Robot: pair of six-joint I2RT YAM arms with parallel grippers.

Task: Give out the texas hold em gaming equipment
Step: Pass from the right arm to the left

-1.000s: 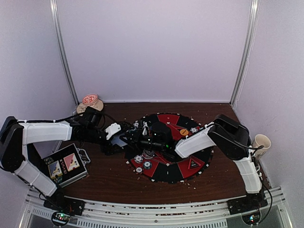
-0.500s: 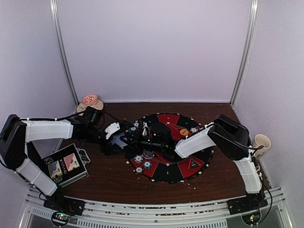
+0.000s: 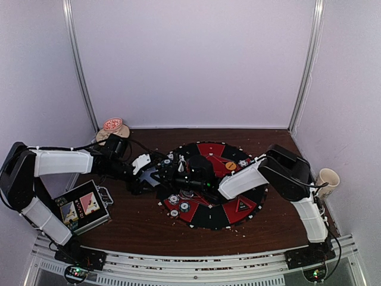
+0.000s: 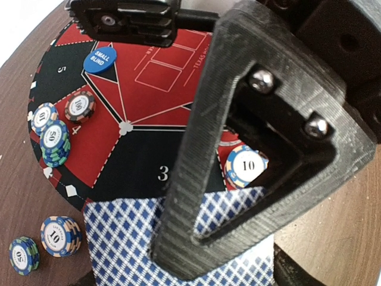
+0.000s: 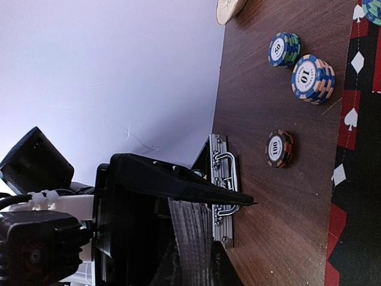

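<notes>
Blue-and-white diamond-backed playing cards (image 4: pixel 128 238): seen at bottom centre of the left wrist view, held above the near rim of the round red-and-black felt mat (image 4: pixel 137 161). The cards are pinned under the near finger (image 4: pixel 196 149) of the left gripper (image 3: pixel 153 177), whose jaws are set roughly three-quarters apart. The opposing finger is seen at the top of that view.

Striped poker chips (image 4: pixel 55 140): three stacks are noted on the mat's left edge. A white-and-blue "10" chip (image 4: pixel 246 167) is seen through the finger's frame. Two further stacks (image 4: pixel 59 235) are found on bare wood at lower left.

A blue round button (image 4: pixel 100 59) marked SMALL BLIND is seen upper left on the mat. An orange round button (image 3: pixel 230 165) is seen right of centre on the mat in the top view.

Right gripper (image 5: pixel 238 201): the jaws are nearly closed, most likely on the cards. It is placed mid-frame in the top view, just beside the left gripper.

On the brown wooden table (image 3: pixel 143 226), a metal case with card pictures (image 3: pixel 80 207) is noted at lower left. A beige mug (image 3: pixel 327 177) is noted at the right edge.
</notes>
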